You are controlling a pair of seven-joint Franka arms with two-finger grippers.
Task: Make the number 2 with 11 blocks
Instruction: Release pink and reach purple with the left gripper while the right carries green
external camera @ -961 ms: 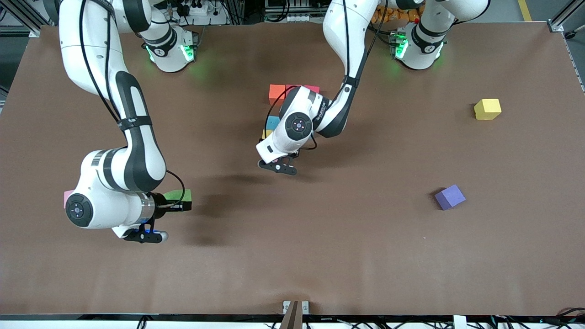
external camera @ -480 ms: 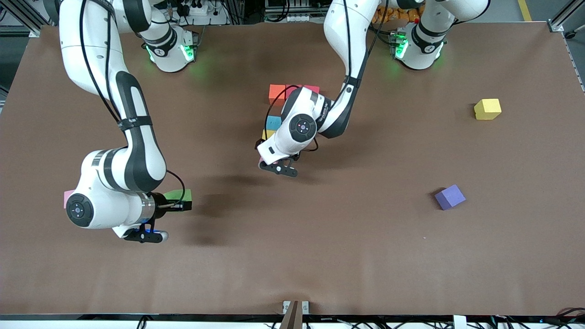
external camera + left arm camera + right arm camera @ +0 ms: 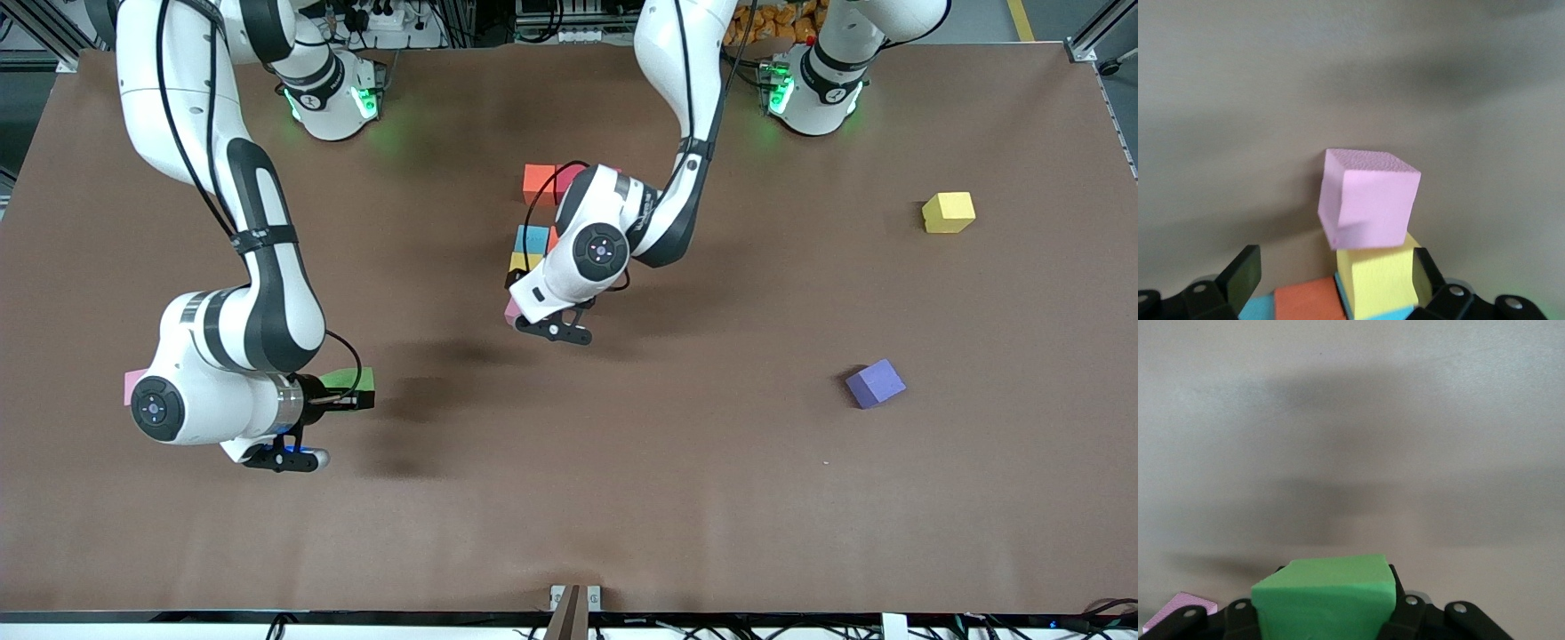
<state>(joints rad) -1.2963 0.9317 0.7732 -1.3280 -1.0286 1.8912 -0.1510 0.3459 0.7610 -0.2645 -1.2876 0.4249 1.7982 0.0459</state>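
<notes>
The number 2 is a cluster of blocks mid-table: orange [image 3: 539, 182] and crimson [image 3: 569, 178] farthest from the front camera, then light blue [image 3: 532, 238], yellow [image 3: 520, 260] and pink [image 3: 513, 311] nearest. My left gripper [image 3: 1335, 277] hangs open just above the yellow block [image 3: 1378, 280]. The pink block [image 3: 1368, 200] lies free against it, slightly turned. An orange block [image 3: 1308, 300] and a light blue one [image 3: 1255, 310] show between the fingers [image 3: 1241, 277]. My right gripper [image 3: 356, 397] is shut on a green block [image 3: 1325, 600], raised over the right arm's end of the table.
Loose blocks lie apart: a yellow one [image 3: 948, 212] and a purple one [image 3: 875, 383] toward the left arm's end, and a pink one [image 3: 133, 382] half hidden under the right arm. The left arm's hand covers part of the cluster.
The left gripper has opened and let go of the pink block, then drawn up and slightly toward the left arm's end, uncovering that block. The right arm has stayed still with the green block.
</notes>
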